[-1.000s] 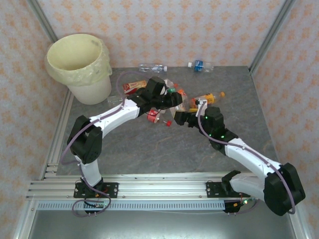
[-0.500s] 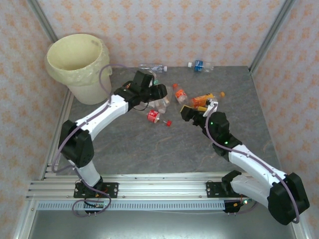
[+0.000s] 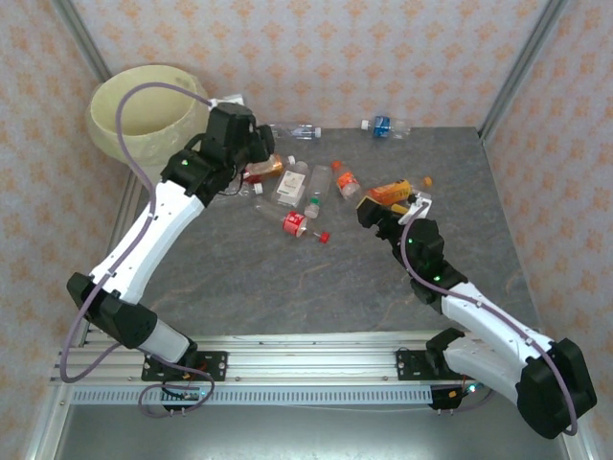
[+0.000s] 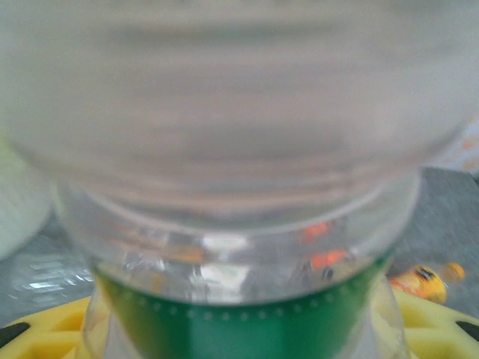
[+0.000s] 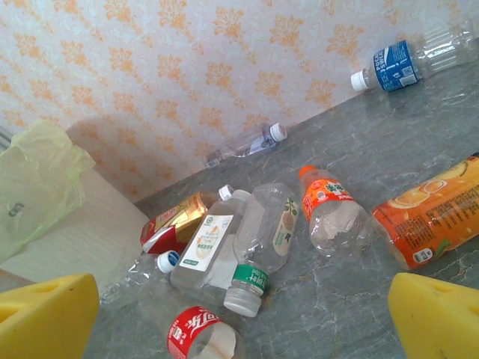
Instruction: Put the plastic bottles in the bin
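Swinging up from the pile [image 3: 292,187], the left gripper [image 3: 233,117] now sits by the bin [image 3: 101,125] rim, clenched on a clear bottle [image 4: 239,134] (green band round it). Next, I think, it must reach over the hole and let go. Right gripper [image 5: 239,321] hangs released.

Green-banded clear bottle [image 4: 239,149], v. close

The near half of the grey stone-patterned surface [image 3: 287,287] is left bare and open. The middle is cluttered by a loose cluster of small plastic bottles [image 3: 292,182], and the far-left corner is taken up by the large round cream-white bin [image 3: 117,136].
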Motion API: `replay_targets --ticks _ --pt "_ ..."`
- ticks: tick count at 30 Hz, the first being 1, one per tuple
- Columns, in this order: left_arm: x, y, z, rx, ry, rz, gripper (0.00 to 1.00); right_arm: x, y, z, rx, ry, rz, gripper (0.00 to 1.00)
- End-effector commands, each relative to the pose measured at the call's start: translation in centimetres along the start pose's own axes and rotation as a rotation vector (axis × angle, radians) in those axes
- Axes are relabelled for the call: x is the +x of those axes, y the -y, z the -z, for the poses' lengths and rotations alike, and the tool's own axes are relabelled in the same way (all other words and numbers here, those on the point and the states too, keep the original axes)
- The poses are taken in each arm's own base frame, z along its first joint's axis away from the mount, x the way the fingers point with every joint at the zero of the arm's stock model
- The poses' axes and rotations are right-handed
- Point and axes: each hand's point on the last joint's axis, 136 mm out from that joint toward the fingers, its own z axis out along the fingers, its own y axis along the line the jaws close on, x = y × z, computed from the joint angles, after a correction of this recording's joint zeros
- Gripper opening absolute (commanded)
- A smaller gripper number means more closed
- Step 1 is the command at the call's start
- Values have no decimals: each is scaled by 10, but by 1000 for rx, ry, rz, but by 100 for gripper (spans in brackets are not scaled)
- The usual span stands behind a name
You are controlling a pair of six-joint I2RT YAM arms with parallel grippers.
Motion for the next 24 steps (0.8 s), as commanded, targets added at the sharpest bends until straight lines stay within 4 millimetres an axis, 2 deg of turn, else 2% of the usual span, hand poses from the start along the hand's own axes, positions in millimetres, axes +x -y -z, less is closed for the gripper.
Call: replay_targets --ticks 1,5,8,18,24 --pt "-39 -31 36 -154 115 -66 51 -14 -5 5 -13 61 -31 99" --pt "-66 -58 48 -282 193 -62 51 -19 -5 8 -10 80 -25 99" --pt "-80 -75 45 -315 218 -30 51 -19 -4 9 -3 75 -11 99" --pt "-130 -150 23 -436 318 154 52 -14 -7 10 -18 49 -9 99" --pt "-143 -192 -4 -445 338 300 52 -14 1 14 6 61 -20 99"
